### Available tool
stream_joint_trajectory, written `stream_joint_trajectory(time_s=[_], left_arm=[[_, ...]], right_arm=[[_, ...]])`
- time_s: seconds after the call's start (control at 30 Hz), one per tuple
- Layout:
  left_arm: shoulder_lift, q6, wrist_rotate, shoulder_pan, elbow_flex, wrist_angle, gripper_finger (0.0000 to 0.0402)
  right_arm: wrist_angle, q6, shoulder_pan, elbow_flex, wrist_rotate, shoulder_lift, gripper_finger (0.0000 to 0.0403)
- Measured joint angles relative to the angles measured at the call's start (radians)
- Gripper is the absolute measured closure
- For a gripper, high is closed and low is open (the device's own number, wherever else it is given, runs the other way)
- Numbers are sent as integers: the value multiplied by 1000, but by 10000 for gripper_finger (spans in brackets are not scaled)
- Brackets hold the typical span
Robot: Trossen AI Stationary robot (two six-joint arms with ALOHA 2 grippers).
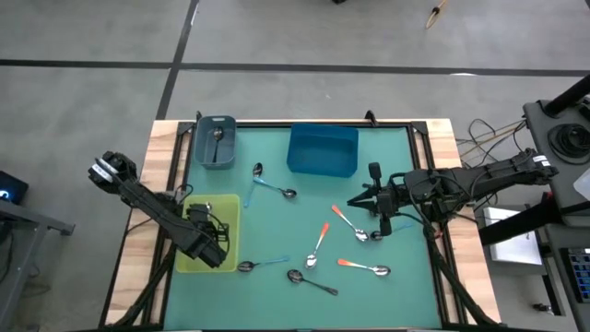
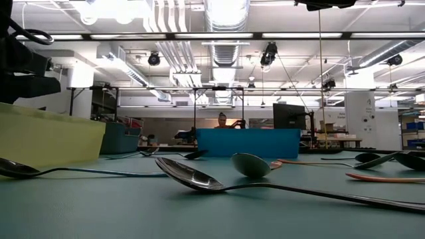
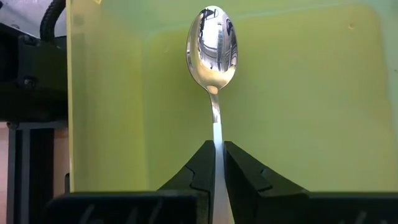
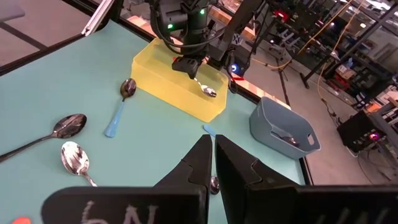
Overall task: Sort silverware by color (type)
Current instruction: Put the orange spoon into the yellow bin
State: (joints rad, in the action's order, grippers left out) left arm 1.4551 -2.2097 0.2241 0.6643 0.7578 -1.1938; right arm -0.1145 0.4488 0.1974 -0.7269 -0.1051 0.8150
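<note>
A shiny metal spoon (image 3: 212, 46) is over the floor of the yellow-green bin (image 1: 230, 207) at the table's left. My left gripper (image 3: 219, 144) is shut on it and points steeply down into the bin. My right gripper (image 1: 355, 201) is shut on nothing and stands above the mat's right half. Loose spoons lie flat on the green mat: blue-handled ones (image 1: 274, 187) (image 1: 263, 266), orange-handled ones (image 1: 348, 223) (image 1: 318, 244) (image 1: 364, 267) and a dark metal one (image 1: 312, 281). One more spoon lies in the grey bin (image 1: 215, 140). My left gripper pinches the spoon's handle (image 3: 216, 134) between its two fingers, a little below the neck. The spoon runs on in line with the fingers, bowl (image 4: 208, 91) foremost, inside the bin's walls. Whether the bowl rests on the bin floor, I cannot tell.
A blue bin (image 1: 323, 149) stands at the far middle of the mat, with the grey bin to its left. A raised frame (image 1: 419, 138) runs round the mat. Cables and equipment lie beyond the right edge. Bare mat shows in front of the blue bin.
</note>
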Motion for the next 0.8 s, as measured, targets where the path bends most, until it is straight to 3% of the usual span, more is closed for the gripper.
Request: stream_joint_trajectory(time_s=[0.63, 0.8], left_arm=[[0, 2, -55, 0, 0, 17, 388], [0, 9, -64, 0, 0, 24, 372]], right_arm=[[-3, -1, 0, 0, 0, 0, 390], [-3, -1, 0, 0, 0, 0, 390]])
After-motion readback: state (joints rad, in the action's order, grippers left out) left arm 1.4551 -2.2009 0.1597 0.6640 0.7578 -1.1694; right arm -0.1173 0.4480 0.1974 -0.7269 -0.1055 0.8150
